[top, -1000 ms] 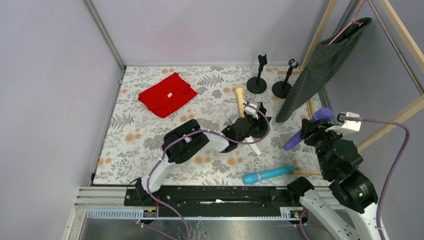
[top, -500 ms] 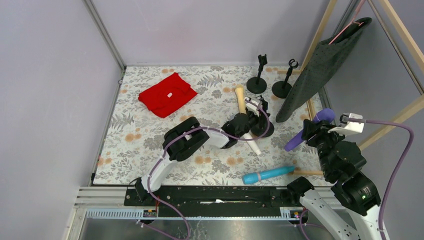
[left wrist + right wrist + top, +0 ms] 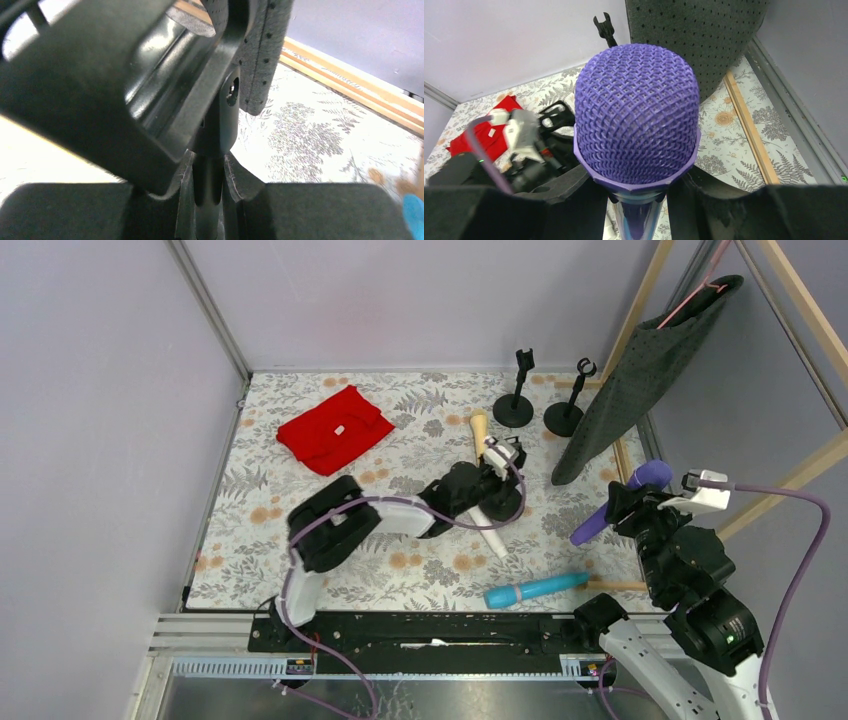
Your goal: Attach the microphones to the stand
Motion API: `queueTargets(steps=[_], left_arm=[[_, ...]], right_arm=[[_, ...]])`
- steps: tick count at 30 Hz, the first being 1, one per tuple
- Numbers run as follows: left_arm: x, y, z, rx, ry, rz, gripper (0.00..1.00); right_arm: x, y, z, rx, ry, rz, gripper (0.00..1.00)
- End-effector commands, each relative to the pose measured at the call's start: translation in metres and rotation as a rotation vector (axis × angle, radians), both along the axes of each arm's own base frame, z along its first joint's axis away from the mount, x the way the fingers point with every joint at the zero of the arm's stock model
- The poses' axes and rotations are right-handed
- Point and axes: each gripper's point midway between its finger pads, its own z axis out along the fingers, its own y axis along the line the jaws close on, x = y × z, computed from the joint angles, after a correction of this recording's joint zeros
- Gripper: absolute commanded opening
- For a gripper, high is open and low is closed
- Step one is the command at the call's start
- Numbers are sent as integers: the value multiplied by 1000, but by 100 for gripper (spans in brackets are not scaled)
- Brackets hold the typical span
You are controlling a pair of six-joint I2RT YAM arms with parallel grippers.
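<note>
Four microphones (image 3: 536, 587); three stands (image 3: 513, 414)

Reads as a robotics lab test cell: plain grey walls (image 3: 400, 300) and aluminium corner rails (image 3: 208, 308) boxing in the space far beyond the left gripper (image 3: 207, 205). Floral cloth (image 3: 260, 500) spread as a work surface beneath both grippers, bare wooden framing (image 3: 645, 300) and a hung grey perforated sheet (image 3: 640, 380) just beyond the right gripper (image 3: 639, 210).

Glossy black stand (image 3: 215, 125); mesh-textured matt purple microphone (image 3: 636, 125).
</note>
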Motion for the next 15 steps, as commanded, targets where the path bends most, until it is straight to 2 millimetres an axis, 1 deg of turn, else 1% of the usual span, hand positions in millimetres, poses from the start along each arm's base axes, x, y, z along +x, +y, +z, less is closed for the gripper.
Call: queueTargets(steps=[1, 2, 4, 7, 12, 15], left_arm=[[-16, 35, 134, -216, -237, -18, 0], [-20, 43, 141, -233, -243, -23, 0], [-30, 58, 147, -252, -242, -36, 0], [-44, 79, 145, -253, -233, -35, 0], [-65, 119, 117, -238, -169, 12, 0], [-77, 141, 96, -218, -128, 33, 0]], right_arm=[[-4, -5, 26, 42, -103, -9, 0], [-4, -4, 26, 47, -110, -6, 0], [-2, -2, 24, 51, -108, 2, 0], [2, 4, 18, 57, -91, 17, 0], [8, 14, 13, 69, -79, 48, 0], [13, 21, 10, 73, -72, 71, 0]])
